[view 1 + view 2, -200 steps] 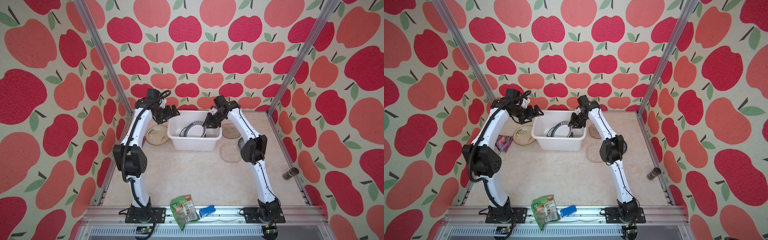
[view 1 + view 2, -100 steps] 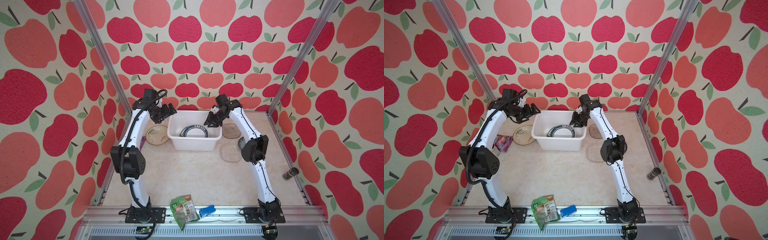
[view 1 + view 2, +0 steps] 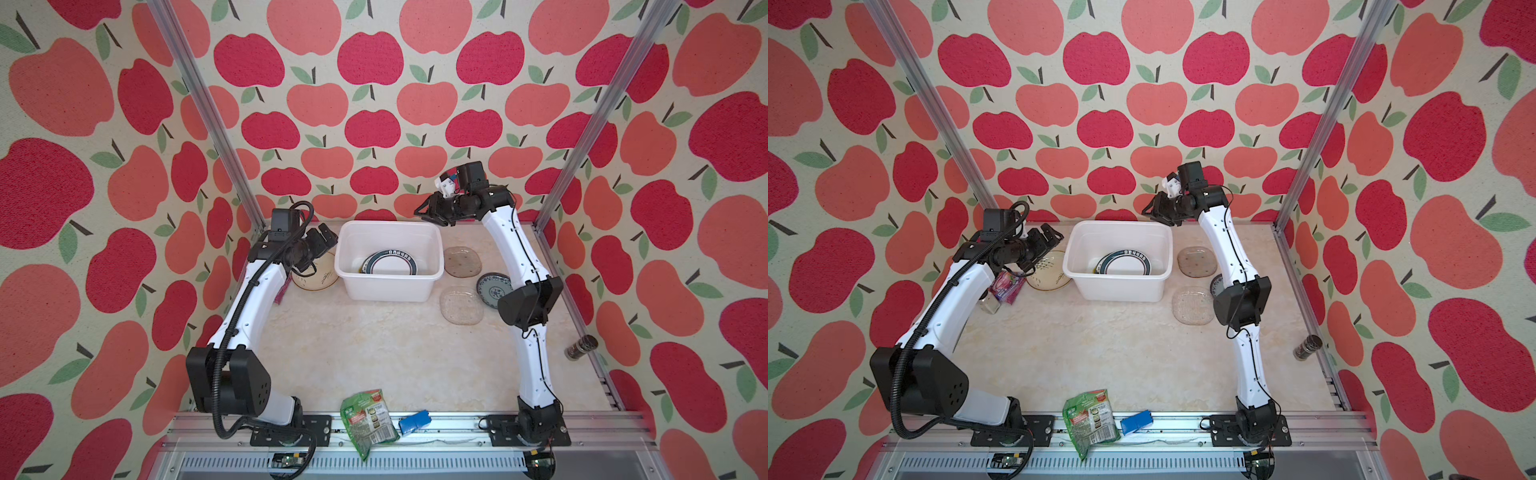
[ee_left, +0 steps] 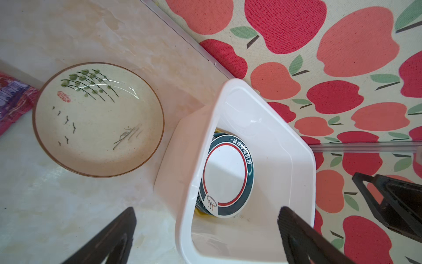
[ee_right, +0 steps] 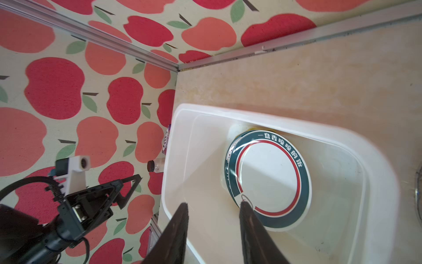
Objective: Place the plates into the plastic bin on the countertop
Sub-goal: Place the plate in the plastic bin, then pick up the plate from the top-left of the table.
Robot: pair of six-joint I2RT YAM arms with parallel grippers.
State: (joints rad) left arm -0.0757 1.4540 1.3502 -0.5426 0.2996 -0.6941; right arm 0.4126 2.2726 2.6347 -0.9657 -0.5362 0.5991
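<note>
1. Nearest me, a green snack packet (image 3: pixel 368 419) and a small blue block (image 3: pixel 413 422) lie at the front rail.
2. On the right of the tabletop (image 3: pixel 374 353), a clear glass plate (image 3: pixel 461 305) lies flat. A blue patterned plate (image 3: pixel 490 284) sits just beyond it, partly behind my right arm.
3. The plastic bin (image 3: pixel 388 289) stands toward the back, with lettered-rim plates (image 3: pixel 388 266) stacked flat inside near its front wall.
4. A cream plant-print plate (image 4: pixel 98 118) lies just left of the bin. My left gripper (image 3: pixel 322 241) hangs over it, jaws wide apart, holding nothing.
5. A smoky glass plate (image 3: pixel 462 262) lies just right of the bin.
6. Farthest, my right gripper (image 3: pixel 430 214) hovers above the bin's far right corner, jaws partly apart, empty.
</note>
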